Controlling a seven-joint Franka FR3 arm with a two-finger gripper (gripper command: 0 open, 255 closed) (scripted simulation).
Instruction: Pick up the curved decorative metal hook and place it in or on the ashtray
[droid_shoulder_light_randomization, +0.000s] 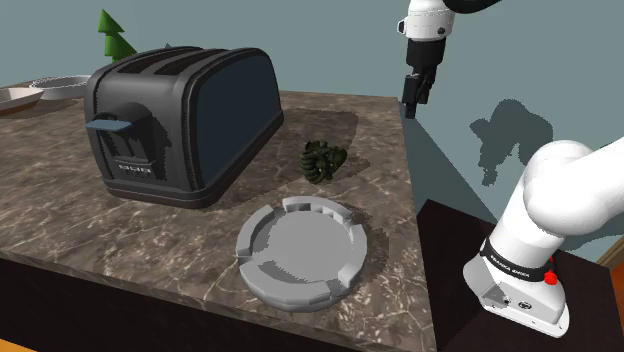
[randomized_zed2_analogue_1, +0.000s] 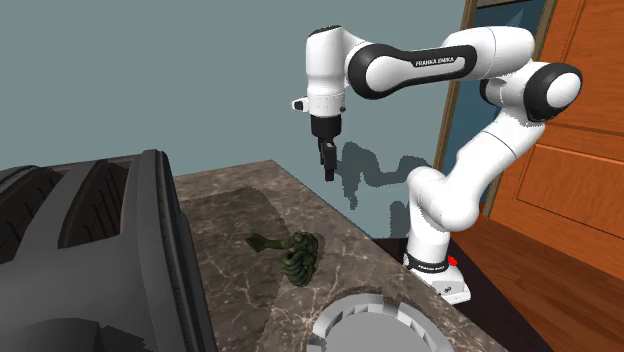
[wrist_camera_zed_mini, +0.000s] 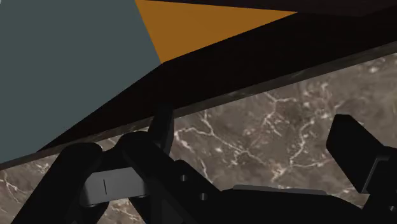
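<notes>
On the brown veined marble counter (droid_shoulder_light_randomization: 100, 230): one dark green curved metal hook (droid_shoulder_light_randomization: 322, 160), one round grey ashtray with a notched rim (droid_shoulder_light_randomization: 300, 250), and one big blue-black toaster (droid_shoulder_light_randomization: 185, 120) with two slots. The hook lies centre frame in the shoulder view, just off the toaster's right end and not touching it. It sits on bare marble, not in the ashtray. The ashtray is below it in frame, near but apart.

Upper left of the same view has pale dishes (droid_shoulder_light_randomization: 40, 92) cut by the frame edge, count unclear. Behind them stands one small green cone-shaped tree (droid_shoulder_light_randomization: 112, 35).

One white arm with dark joints (randomized_zed2_analogue_1: 470, 170) and one all-black two-finger gripper (randomized_zed2_analogue_1: 328, 172). The gripper hangs in the air, upper middle of the second exterior view and upper right of the shoulder view. It points down over the counter's far corner, well apart from the hook.

The claw is released. In the wrist view its two fingers (wrist_camera_zed_mini: 353, 146) stand apart with only marble between them, gripping nothing.

Writing: the white lettering (randomized_zed2_analogue_1: 440, 62) on the black forearm reads "FRANKA EMIKA". The band near the arm's base also has letters, too small to read. The mark on the toaster's front panel is unreadable.

One red button (randomized_zed2_analogue_1: 455, 262) sits at the arm's base. One orange-brown panelled door (randomized_zed2_analogue_1: 570, 150) is at the right edge of the second exterior view.
</notes>
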